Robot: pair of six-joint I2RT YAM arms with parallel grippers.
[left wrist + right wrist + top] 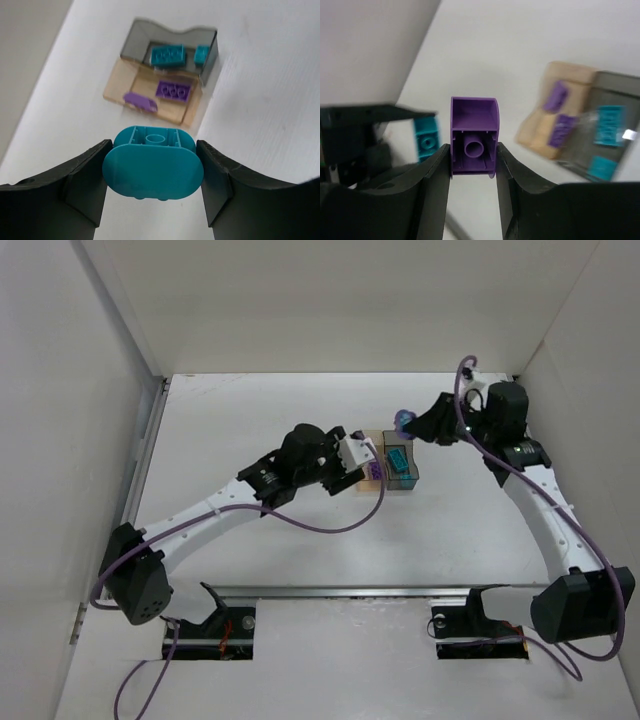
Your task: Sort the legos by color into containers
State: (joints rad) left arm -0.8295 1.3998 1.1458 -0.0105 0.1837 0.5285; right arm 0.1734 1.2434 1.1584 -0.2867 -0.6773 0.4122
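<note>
Both arms are loaded above the counter (300, 565).
The left fingers (85, 185) clench a teal lego (152, 167). The right fingers (432, 190) clench a purple lego (473, 142), which from above sits at 12 o'clock from the grey bin (412, 480). That bin holds two teal legos (168, 55). The amber bin (142, 80), touching it at 9 o'clock, holds two purple legos (173, 91).

Even, diffuse white light floods the overhead view, leaving the table (300, 560) bright, with only faint, soft-edged shadows beneath the arms (210, 512). From the left wrist, the teal brick (152, 170) up close is sharp, the background slightly soft. From the right wrist, the purple brick (473, 145) is crisp, while the amber bin (535, 130) and grey bin (615, 90) smear into blur, a small white glint on the grey one.
</note>
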